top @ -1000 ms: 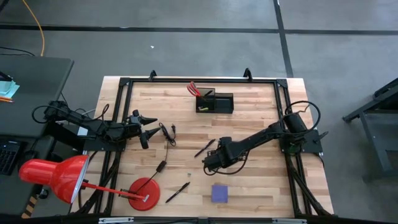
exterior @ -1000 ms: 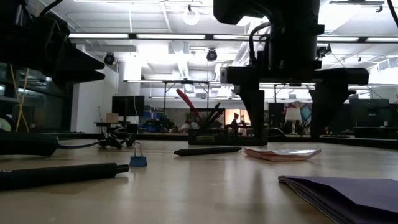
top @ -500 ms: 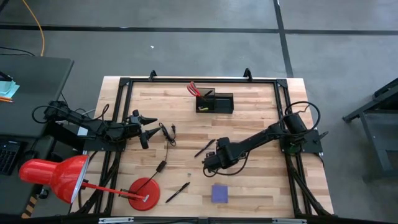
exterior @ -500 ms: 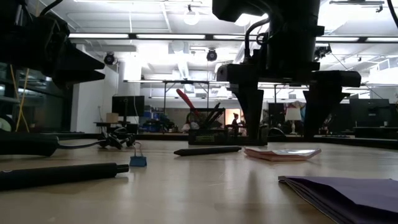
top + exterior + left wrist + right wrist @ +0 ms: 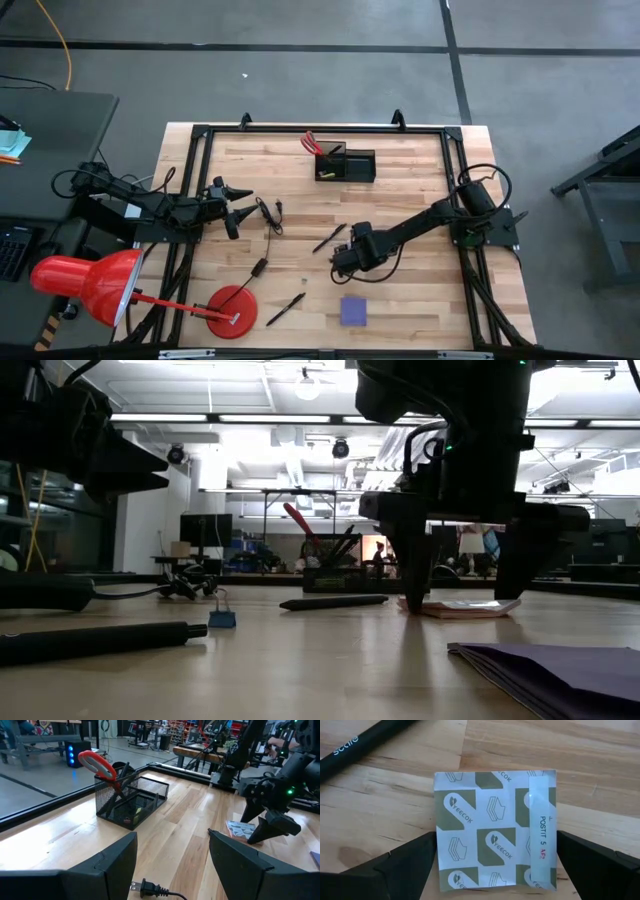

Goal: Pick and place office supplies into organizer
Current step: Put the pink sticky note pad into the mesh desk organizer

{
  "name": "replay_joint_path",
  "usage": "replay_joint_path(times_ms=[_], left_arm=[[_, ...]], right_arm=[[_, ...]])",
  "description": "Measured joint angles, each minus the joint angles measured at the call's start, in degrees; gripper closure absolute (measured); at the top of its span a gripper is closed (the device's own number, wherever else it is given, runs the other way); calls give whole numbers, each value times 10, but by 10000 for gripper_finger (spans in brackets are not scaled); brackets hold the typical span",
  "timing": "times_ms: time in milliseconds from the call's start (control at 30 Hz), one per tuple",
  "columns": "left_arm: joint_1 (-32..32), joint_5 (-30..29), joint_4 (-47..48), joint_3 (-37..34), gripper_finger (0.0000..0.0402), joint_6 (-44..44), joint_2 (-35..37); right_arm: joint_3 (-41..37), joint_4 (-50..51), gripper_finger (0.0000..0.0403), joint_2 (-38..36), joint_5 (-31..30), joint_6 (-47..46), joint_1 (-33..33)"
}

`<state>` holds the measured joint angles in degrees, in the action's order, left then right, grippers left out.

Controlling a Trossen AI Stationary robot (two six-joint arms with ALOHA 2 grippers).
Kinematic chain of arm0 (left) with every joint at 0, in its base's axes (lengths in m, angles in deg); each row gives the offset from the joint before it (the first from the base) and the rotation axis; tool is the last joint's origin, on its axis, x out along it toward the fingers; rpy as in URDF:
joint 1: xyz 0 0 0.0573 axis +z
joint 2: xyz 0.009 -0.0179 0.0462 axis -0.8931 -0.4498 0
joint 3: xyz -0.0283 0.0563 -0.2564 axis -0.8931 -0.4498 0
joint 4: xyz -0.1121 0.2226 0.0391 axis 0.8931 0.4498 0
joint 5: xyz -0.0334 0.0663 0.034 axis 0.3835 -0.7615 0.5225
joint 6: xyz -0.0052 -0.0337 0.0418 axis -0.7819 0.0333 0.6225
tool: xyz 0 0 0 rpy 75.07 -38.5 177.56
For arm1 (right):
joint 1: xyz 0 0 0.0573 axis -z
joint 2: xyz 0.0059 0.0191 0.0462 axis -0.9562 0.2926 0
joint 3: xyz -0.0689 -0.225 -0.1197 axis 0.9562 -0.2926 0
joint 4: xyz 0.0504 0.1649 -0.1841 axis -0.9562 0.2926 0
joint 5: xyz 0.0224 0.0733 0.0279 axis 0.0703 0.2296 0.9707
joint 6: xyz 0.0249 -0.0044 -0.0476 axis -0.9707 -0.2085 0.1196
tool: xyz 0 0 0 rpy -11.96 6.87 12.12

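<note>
Right wrist view shows the small white patterned paper packet (image 5: 495, 832) lying flat on the wooden table (image 5: 395, 810) squarely between the right gripper (image 5: 495, 865)'s spread fingers, apparently lined up to pinch its edges, a slim black pen (image 5: 365, 742) just beyond.

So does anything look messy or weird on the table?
Nothing looks broken or spilled. Things are just scattered: pens lie loose at slants, a purple pad sits alone, and a thin black cable snakes across the wood. The right claw, open, straddles the white patterned packet.
</note>
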<state>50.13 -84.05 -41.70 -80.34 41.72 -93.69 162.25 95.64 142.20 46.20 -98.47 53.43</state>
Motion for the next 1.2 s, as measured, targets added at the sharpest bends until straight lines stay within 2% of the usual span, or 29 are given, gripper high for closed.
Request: replay_joint_path(times_ms=[367,733,1200], left_arm=[[0,0,0,0,169,0,0],[0,0,0,0,169,0,0],[0,0,0,0,169,0,0]], right_arm=[[-5,-10,10,1,-11,-38,0],[-7,-17,55,2,-17,-18,0],[13,6,57,6,-38,-53,0]])
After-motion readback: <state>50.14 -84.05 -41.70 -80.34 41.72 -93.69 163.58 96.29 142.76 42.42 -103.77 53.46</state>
